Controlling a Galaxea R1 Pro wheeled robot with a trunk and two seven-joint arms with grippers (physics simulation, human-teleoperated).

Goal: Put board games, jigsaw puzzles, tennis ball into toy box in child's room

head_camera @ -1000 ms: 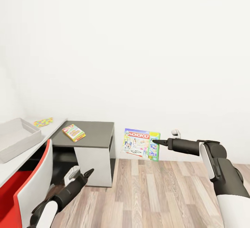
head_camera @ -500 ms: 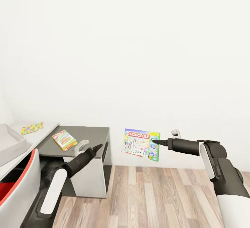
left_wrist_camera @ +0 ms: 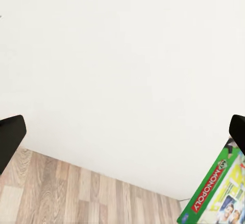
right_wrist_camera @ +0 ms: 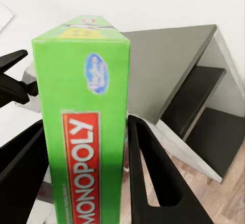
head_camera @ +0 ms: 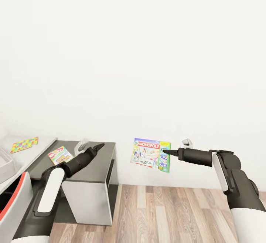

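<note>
Right gripper (head_camera: 165, 151): fingers pinch the green edge of the Monopoly board game (head_camera: 152, 154), one finger on each face — the box is held upright in the air in front of the white wall (head_camera: 147, 50).
Left gripper (head_camera: 96, 148): fingers spread apart with nothing between them, reaching out above the dark grey cabinet (head_camera: 96, 167).
Second board game (head_camera: 60, 155): a small colourful box lying flat on the cabinet top, near the left arm.
Jigsaw puzzle (head_camera: 24, 144): flat on the pale grey table (head_camera: 31, 152), beside the cabinet.
Toy box (head_camera: 5, 163): a light grey corner at the head view's left edge, on the table.
Room: wood-plank floor (head_camera: 166, 213) — meeting the bare wall below the held game.
</note>
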